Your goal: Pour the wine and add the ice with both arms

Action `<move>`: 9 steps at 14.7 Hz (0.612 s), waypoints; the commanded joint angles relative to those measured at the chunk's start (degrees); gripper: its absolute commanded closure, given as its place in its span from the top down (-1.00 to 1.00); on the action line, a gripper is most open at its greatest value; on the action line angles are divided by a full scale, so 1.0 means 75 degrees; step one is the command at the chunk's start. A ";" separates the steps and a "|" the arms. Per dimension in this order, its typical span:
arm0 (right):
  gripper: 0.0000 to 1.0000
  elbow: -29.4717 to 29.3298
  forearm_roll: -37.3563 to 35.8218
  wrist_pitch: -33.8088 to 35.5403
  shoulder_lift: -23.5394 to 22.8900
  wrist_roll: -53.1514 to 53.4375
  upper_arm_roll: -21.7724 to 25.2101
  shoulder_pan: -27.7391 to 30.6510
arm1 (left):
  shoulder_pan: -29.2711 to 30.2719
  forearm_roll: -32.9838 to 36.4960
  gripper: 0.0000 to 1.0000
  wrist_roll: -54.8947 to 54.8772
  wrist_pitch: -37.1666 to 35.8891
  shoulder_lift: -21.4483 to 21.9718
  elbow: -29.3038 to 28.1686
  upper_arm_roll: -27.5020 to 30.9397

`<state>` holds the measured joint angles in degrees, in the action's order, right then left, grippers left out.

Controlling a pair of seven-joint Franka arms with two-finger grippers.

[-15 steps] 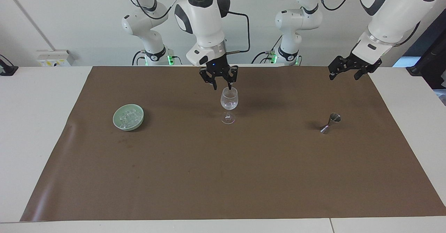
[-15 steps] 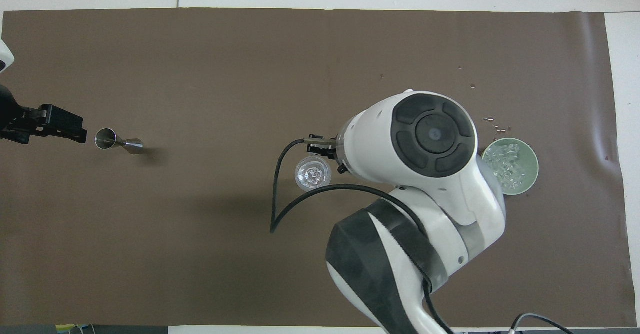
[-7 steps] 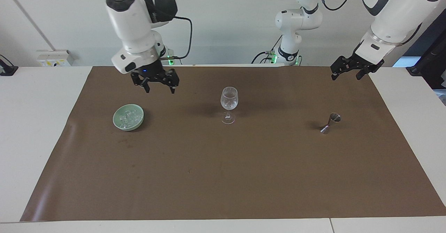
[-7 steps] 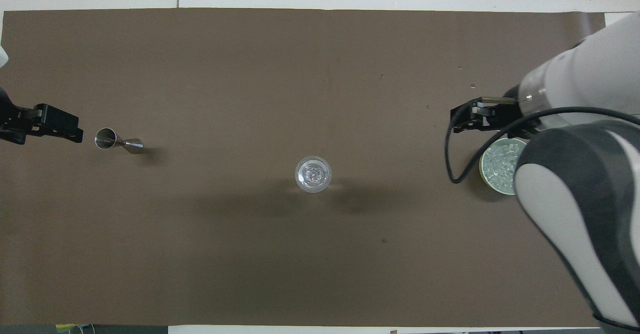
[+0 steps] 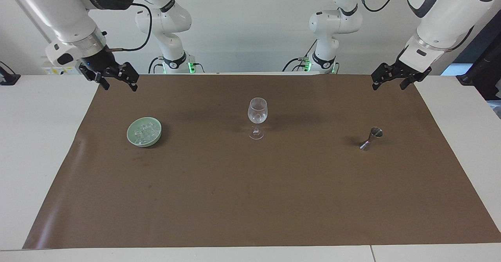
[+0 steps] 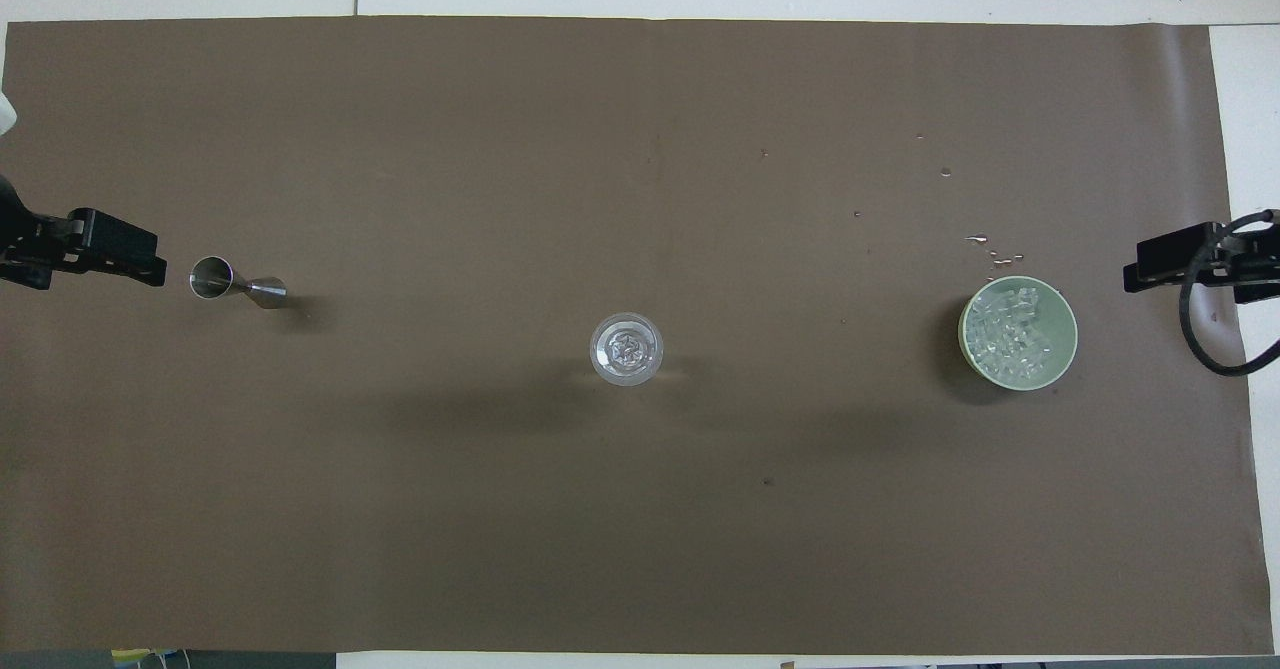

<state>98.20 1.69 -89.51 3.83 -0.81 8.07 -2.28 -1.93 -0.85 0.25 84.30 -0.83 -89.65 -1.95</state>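
A clear stemmed wine glass (image 5: 257,115) (image 6: 626,349) stands upright mid-mat with a few pieces of ice (image 6: 627,350) in its bowl. More ice (image 5: 144,131) (image 6: 1012,329) is heaped in a pale green bowl (image 5: 155,140) (image 6: 1066,357) toward the right arm's end. No wine shows. My right gripper (image 5: 120,87) (image 6: 1132,277) hangs open and empty over the mat's edge at that end. At the other end of the mat my left gripper (image 5: 388,86) (image 6: 158,271) waits, open and empty, raised beside a steel jigger (image 5: 371,138) (image 6: 238,282).
A brown mat (image 5: 250,199) (image 6: 500,149) covers most of the white table (image 5: 35,144). Small drops or ice chips (image 6: 995,249) lie on the mat beside the bowl, slightly farther from the robots.
My right gripper left the spot above the wine glass, opened, passed over the bowl and swung out to the mat's edge. The left arm hardly moved.
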 commanded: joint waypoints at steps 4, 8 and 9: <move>1.00 -0.0577 -0.0225 0.0392 -0.0230 -0.0478 -0.0045 0.0175 | -0.0024 0.0124 1.00 -0.0022 -0.0096 0.0170 -0.0141 0.0026; 1.00 -0.0834 -0.0225 0.0566 -0.0124 -0.0267 -0.0092 0.0175 | -0.0024 0.0136 1.00 -0.0022 -0.0096 0.0170 -0.0141 0.0026; 1.00 -0.0823 -0.0202 0.0671 -0.0124 -0.0244 -0.0068 0.0163 | -0.0024 0.0136 1.00 -0.0022 -0.0096 0.0170 -0.0141 0.0026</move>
<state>93.35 0.65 -86.67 2.97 -2.99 7.76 -1.45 -1.93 -0.85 0.25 84.28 -0.83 -89.65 -1.95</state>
